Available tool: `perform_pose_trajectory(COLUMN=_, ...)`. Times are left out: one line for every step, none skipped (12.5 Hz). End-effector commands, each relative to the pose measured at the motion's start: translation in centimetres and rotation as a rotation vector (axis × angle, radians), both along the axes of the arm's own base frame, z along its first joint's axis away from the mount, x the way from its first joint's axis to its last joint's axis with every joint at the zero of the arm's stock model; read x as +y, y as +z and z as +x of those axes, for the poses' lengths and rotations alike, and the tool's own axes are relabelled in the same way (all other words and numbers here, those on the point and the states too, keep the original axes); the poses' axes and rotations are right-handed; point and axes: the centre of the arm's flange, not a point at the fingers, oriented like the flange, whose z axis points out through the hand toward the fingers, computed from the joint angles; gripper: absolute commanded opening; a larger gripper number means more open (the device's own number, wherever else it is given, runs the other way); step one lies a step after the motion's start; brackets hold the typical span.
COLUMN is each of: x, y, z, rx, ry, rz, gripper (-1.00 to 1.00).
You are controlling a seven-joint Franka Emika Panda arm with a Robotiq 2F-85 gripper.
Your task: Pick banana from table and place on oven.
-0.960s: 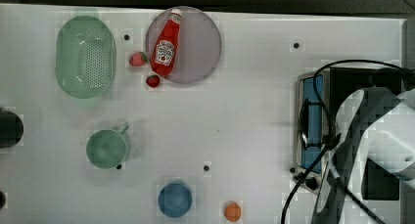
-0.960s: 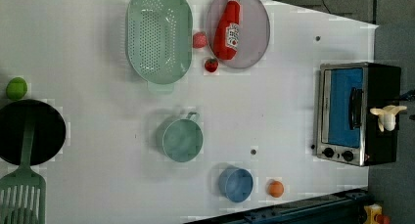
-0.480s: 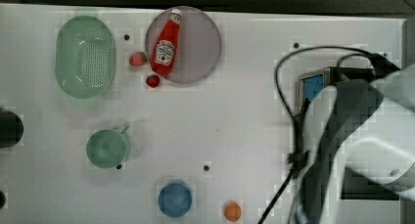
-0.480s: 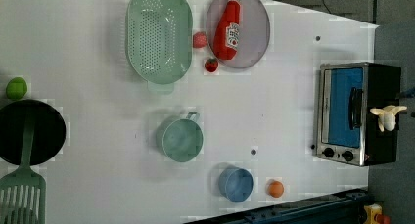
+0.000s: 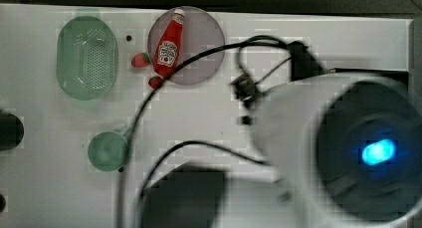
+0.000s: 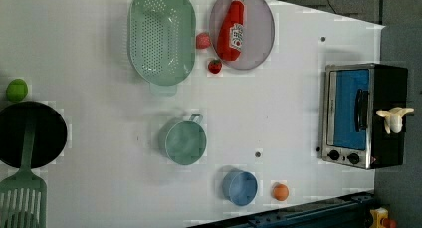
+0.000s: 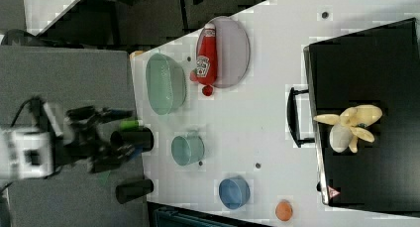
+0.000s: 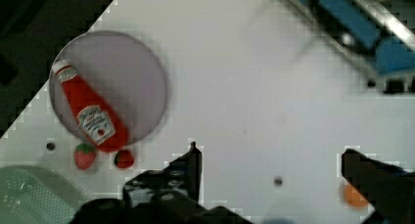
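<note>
The hand (image 8: 269, 170) hung spread and empty above the tabletop (image 6: 288, 98); the banana (image 7: 351, 125) already lay on the oven (image 7: 366, 78), frame right, so only retreat seemed left.

I read this as a robotics lab staged as a kitchen: a bare white table (image 6: 298, 88) carrying a toaster oven (image 6: 366, 116), colander (image 6: 161, 36), ketchup bottle (image 6: 233, 26) and toy fruit, watched by fixed cameras.

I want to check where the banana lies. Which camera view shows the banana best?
The right view: the banana lies large and unobstructed on the oven's black top. The left view shows it smaller, at the oven's edge. The wrist view catches a yellowish tip at the frame's edge.
</note>
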Motion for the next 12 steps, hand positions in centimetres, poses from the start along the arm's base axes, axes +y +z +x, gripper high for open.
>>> perform_pose_trajectory(x=3.9, y=-2.0, z=-0.6, rx=0.05, ry=-0.189, rz=-0.003, gripper=1.0)
perform_pose_trajectory(x=4.7, y=-1.9, z=-1.3, rx=0.062, ry=-0.176, rz=-0.007, gripper=1.0)
perform_pose_trajectory(x=5.0, y=-1.6, z=-1.7, rx=0.061, ry=-0.17, rz=-0.009, gripper=1.0)
perform_pose_trajectory(x=5.0, y=-1.3, z=-1.9, rx=0.055, ry=-0.172, rz=-0.008, gripper=1.0)
perform_pose_trajectory(x=4.9, y=-1.1, z=-2.1, rx=0.051, ry=-0.174, rz=-0.008, gripper=1.0)
perform_pose_trajectory(x=4.7, y=-1.1, z=-2.0, rx=0.05, ry=-0.176, rz=-0.007, gripper=1.0)
perform_pose_trajectory(x=4.7, y=-1.2, z=-2.0, rx=0.051, ry=-0.176, rz=-0.007, gripper=1.0)
perform_pose_trajectory(x=4.7, y=-1.3, z=-2.0, rx=0.053, ry=-0.176, rz=-0.008, gripper=1.0)
perform_pose_trajectory(x=4.8, y=-1.3, z=-2.0, rx=0.054, ry=-0.176, rz=-0.008, gripper=1.0)
perform_pose_trajectory(x=4.8, y=-1.3, z=-2.0, rx=0.054, ry=-0.176, rz=-0.008, gripper=1.0)
perform_pose_trajectory(x=4.8, y=-1.4, z=-2.0, rx=0.054, ry=-0.176, rz=-0.008, gripper=1.0)
perform_pose_trajectory(x=4.8, y=-1.4, z=-2.0, rx=0.054, ry=-0.176, rz=-0.008, gripper=1.0)
